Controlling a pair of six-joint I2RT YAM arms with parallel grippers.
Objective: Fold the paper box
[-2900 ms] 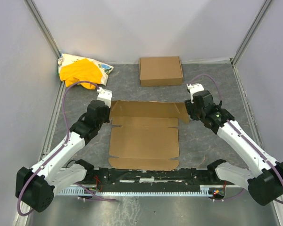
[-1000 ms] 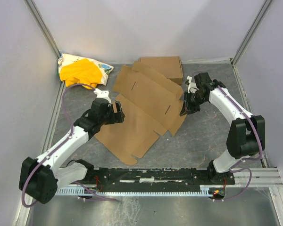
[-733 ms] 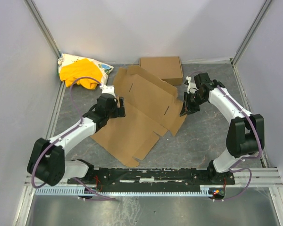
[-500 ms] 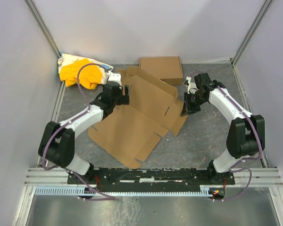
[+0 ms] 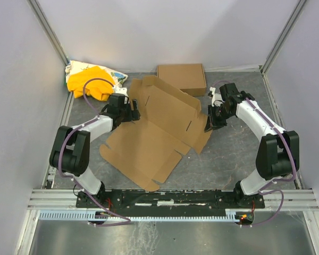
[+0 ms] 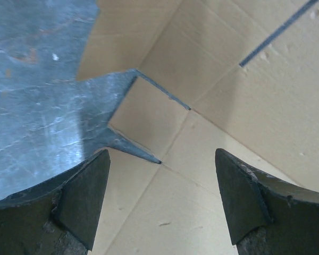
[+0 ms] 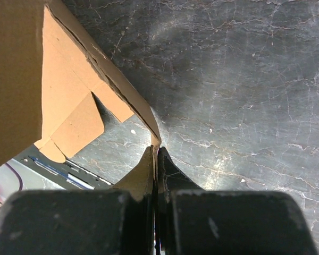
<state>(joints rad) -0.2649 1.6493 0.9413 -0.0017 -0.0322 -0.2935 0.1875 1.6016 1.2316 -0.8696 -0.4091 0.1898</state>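
Since half a second ago the left gripper (image 5: pixel 132 110) has drawn back toward the left edge of the paper box (image 5: pixel 157 125), and its arm now bends more sharply at the elbow. The sheet itself, which lay square in front of the arm bases nearly three seconds ago, now lies turned on a diagonal and farther back on the table (image 5: pixel 239 154).

In the left wrist view the left gripper (image 6: pixel 160 159) stands wide apart with nothing between its fingers (image 6: pixel 87 196). It hangs over a notched edge of the paper box (image 6: pixel 244 95), where a cut flap meets the grey table (image 6: pixel 37 106). Whether the fingers touch the cardboard cannot be told.

The right gripper (image 5: pixel 208 125) is at the sheet's right corner. In the right wrist view the right gripper (image 7: pixel 155 159) is pressed closed, with a thin edge of the paper box (image 7: pixel 16 79) pinched between its fingertips. From that pinch the flap rises clear of the table (image 7: pixel 244 79).

The unfolded box spreads between the two grippers, its creased panels and side tabs showing and its near corner pointing toward the arm bases. Its far edge reaches just beside the other carton (image 5: pixel 182 78) at the back. The yellow cloth bundle (image 5: pixel 93 82) lies in the far left corner, near the left arm's wrist.
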